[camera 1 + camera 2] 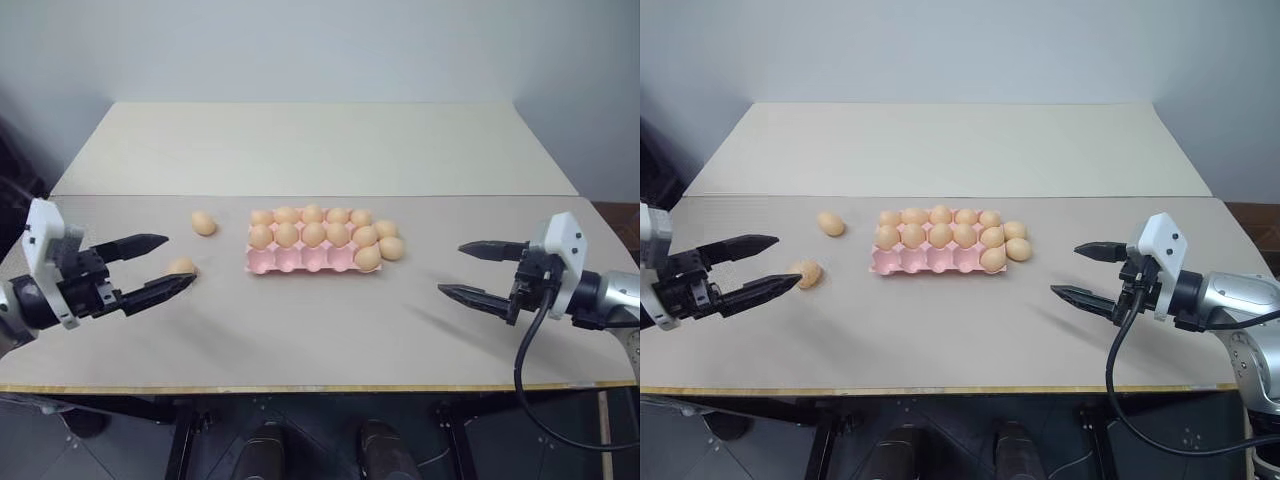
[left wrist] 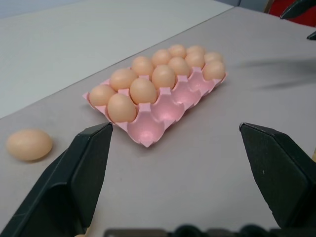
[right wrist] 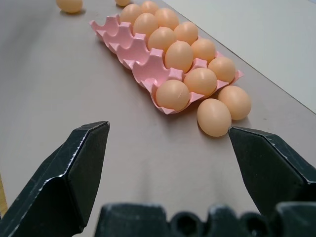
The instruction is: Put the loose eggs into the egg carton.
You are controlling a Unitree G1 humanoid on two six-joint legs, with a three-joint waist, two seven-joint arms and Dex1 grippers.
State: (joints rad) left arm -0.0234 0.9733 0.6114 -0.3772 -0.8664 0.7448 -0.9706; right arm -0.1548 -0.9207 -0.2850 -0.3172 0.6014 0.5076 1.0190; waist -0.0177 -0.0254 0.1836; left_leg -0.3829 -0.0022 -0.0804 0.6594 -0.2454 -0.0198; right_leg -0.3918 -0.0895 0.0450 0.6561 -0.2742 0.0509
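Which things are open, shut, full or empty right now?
egg carton: eleven cups filled, four near cups empty.
loose eggs: four lying on the table, two on each side of the carton.
left gripper: open, holding nothing.
right gripper: open, holding nothing.

Table (image 1: 320,330) bears egg carton (image 1: 300,260) and loose eggs (image 1: 204,223).

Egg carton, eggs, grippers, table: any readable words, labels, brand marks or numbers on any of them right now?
None readable.
The egg carton is plain pink with no print.
The loose eggs carry no stamps.
The left gripper and right gripper, both open, show no lettering on their black fingers.
The table is unmarked.
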